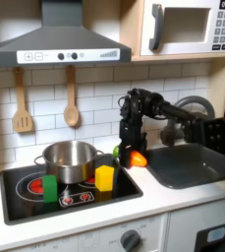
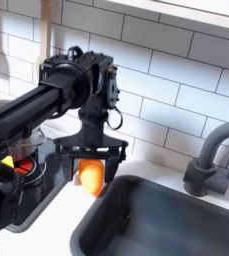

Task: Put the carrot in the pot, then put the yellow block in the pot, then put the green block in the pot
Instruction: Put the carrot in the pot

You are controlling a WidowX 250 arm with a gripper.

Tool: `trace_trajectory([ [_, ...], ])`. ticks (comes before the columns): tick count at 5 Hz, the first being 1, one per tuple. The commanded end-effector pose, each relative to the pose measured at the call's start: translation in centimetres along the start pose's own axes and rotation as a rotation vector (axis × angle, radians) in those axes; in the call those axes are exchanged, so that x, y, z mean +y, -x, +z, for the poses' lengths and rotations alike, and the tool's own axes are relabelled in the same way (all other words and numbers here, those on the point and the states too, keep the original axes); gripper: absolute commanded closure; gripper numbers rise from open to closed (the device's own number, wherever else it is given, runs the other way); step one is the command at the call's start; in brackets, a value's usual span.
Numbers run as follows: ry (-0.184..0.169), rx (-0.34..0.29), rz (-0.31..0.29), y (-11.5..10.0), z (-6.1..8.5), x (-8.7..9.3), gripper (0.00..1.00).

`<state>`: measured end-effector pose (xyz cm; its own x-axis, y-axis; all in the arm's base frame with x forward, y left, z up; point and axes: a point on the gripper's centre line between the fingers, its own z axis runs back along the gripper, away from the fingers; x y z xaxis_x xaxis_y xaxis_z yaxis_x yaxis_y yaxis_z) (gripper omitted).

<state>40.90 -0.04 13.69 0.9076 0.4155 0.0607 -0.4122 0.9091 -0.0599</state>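
Green block (image 1: 50, 187) stands at stove front, yellow block (image 1: 105, 177) to its right in first exterior view; steel pot (image 1: 71, 159) behind, inside hard to see. Gripper (image 2: 90, 167) open around carrot (image 2: 90, 175), between stove & sink (image 2: 186, 215), leafy end partly hidden.

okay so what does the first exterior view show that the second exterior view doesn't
In the first exterior view: the pot on the stove, the green block and yellow block standing in front of it, two wooden utensils on the wall, a range hood and a microwave. In the second exterior view: the faucet close up. Both exterior views share the gripper open around the carrot, beside the sink.
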Motion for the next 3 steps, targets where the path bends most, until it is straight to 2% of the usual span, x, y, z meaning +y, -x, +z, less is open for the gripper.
trace_trajectory([
  [1, 0.016, -0.011, -0.022, 0.0, 0.2, 0.0, 1.0],
  [3, 0.032, -0.031, -0.053, 0.3, 1.9, -0.9, 1.0],
])
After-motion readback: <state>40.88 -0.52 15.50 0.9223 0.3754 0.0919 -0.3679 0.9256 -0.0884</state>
